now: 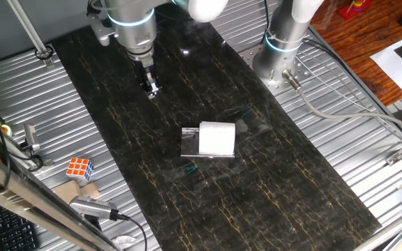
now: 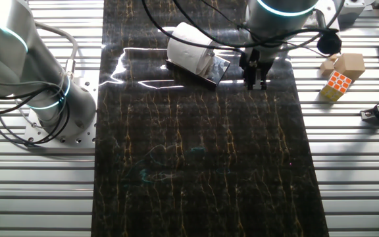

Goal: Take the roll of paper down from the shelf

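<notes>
Approach step: gripper (image 1: 152, 89) hovering empty, fingers nearly together, well apart from paper roll (image 1: 217, 138) sitting on clear shelf (image 1: 188, 143); next needs spreading, aligning over roll.

You've got the roll of paper (image 1: 217, 138) (image 2: 189, 48), a short stubby white one, lying on its side on top of the shelf (image 1: 189, 143) (image 2: 217, 70). That shelf's a low clear plastic stand with shiny edges, sitting mid-way along the dark marbled strip.
</notes>
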Robot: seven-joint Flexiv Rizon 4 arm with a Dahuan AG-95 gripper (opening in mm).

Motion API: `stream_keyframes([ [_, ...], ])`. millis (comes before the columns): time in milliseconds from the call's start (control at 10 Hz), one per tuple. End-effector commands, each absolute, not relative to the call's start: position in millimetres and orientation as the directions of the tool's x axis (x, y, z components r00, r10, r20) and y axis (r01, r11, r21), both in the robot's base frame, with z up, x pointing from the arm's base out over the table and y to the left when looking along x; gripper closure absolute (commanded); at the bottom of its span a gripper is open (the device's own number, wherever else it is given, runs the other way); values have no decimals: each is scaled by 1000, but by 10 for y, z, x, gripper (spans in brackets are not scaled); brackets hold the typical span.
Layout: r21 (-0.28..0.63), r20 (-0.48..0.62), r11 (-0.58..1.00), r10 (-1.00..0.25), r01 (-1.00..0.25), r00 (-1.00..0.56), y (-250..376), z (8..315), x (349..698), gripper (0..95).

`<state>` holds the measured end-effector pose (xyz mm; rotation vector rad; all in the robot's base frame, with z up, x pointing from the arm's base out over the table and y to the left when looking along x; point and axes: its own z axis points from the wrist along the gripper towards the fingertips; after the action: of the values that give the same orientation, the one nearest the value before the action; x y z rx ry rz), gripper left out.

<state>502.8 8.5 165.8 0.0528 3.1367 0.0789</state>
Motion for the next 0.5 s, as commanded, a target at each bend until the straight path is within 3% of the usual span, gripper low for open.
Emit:
stream_keyframes([
  [100, 55, 22, 995, 80, 81, -997, 86, 1658, 5034, 950],
  [500, 66, 52, 989, 130, 133, -990, 86, 1658, 5034, 950],
])
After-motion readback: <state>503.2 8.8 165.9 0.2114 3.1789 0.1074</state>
